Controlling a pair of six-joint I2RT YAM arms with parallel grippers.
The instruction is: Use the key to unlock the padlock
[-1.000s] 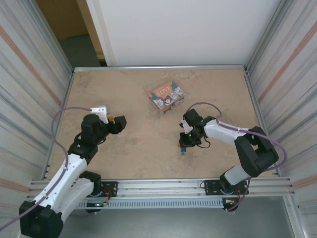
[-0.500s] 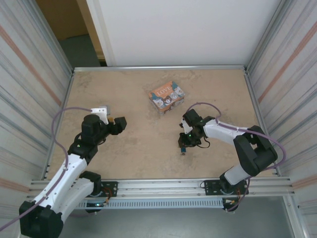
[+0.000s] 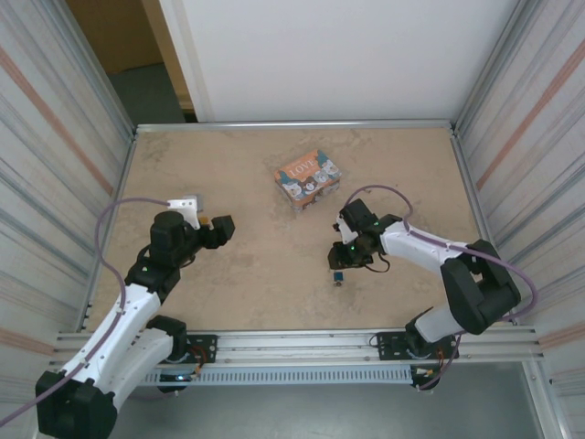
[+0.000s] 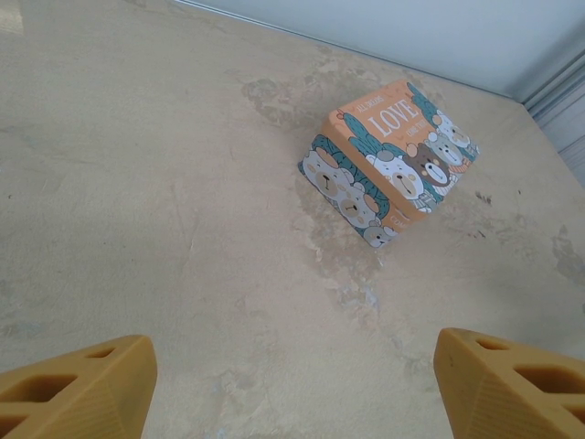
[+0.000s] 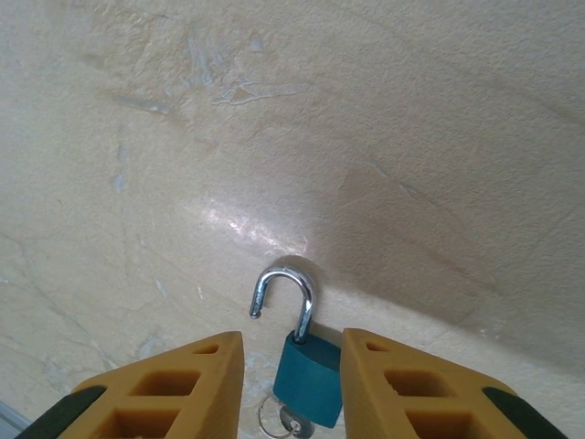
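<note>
right gripper (image 5: 291,355) jaws parted, straddling the padlock (image 5: 309,389) on the table (image 5: 411,137); gap shows on one side, so not clamped. Shackle (image 5: 291,285) has one leg free, looks unlocked to me. Lock's long axis runs straight out from the wrist, shackle away, key (image 5: 279,422) end toward it. Left gripper (image 4: 292,366) wide apart, empty, well off, facing the tin (image 4: 388,165)

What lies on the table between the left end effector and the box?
Nothing: that stretch of table between the left end effector and the box is bare, seen in the left wrist view.
</note>
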